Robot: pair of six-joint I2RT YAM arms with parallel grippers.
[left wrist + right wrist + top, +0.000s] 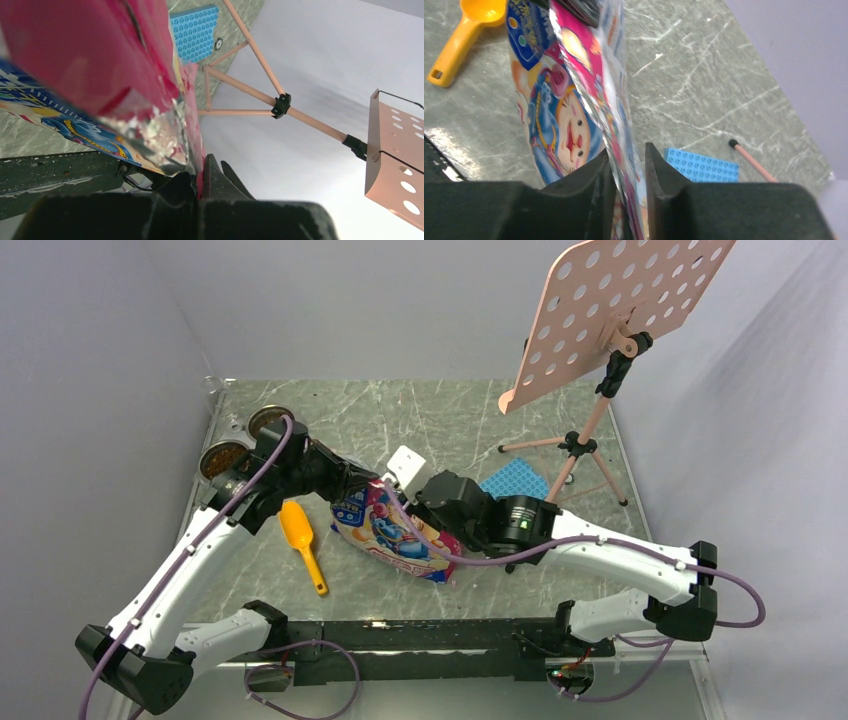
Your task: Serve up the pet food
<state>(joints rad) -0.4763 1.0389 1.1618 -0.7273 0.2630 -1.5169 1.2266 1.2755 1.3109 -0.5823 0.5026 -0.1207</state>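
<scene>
Pet food [220, 458] is seen only as a brown fill in the bowls [266, 409] at the far left corner of the worktop [450, 420]. Single pellets are too small to be made out, and the bowls are partly covered by the left arm. What the pouch [395, 530] holds is hidden in every view. In the left wrist view only its blurred pink face, a crumpled silvery edge and its blue and cream printed face are shown. Whether its lower end rests on the worktop cannot be told.

The left arm is stretched from the near left corner towards the bowls and bent there to the right, its wrist turned towards the pouch. The left gripper [201, 167] is clamped on the pouch's edge, which is pinched tight between the fingers. The scoop [300, 532] is laid flat just left of the pouch, bowl end away from the near edge and apart from both grippers.

The pouch is held tilted near the middle of the worktop, between the two wrists. The right gripper [627, 152] is slightly open around another edge of it, the foil running down between the two pads. The right arm is folded out to the right edge and back leftward to the middle. A blue plate [515, 483] lies just beyond the right wrist, beside the feet of the stand [610, 310], whose top is cut off by the frame.
</scene>
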